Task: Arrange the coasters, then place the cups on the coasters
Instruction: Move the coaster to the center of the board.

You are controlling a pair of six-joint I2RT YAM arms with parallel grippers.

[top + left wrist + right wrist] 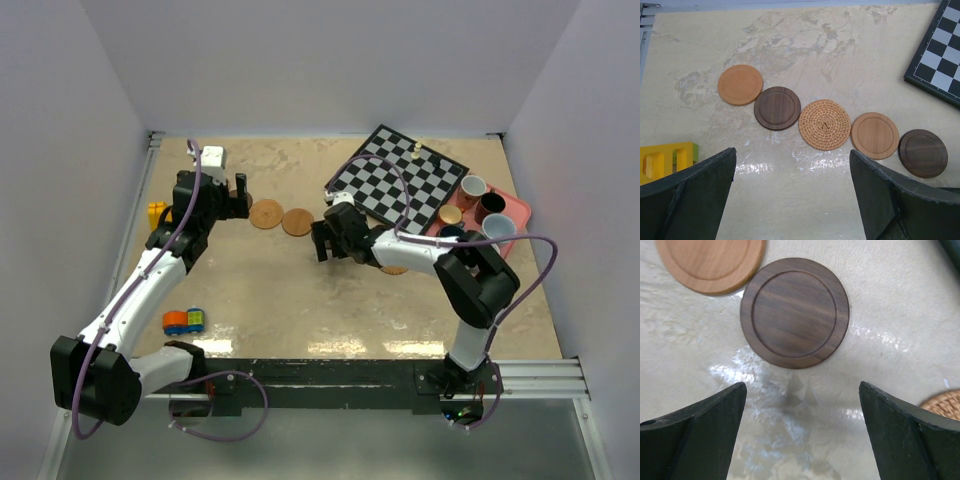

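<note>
Beige marbled desk [300, 310]. Black-and-white chessboard [400, 180] far right, beside a pink plastic tray [520, 213]. Left gripper [792, 152] spread wide, pinching nothing. Right gripper [802, 385] also spread and bare, low over the row's end, likely placed to nudge a disc. Five round flat coasters run diagonally mid-desk, edges touching or nearly: light wood [740, 84], dark walnut [777, 107], woven rattan [824, 124], light wood [875, 135], dark walnut [923, 153]. The line looks laid out for cups. A sixth woven coaster [942, 402] lies off-line. Small handleless cups [472, 187] sit in the tray, none on coasters. No readable writing.
</note>
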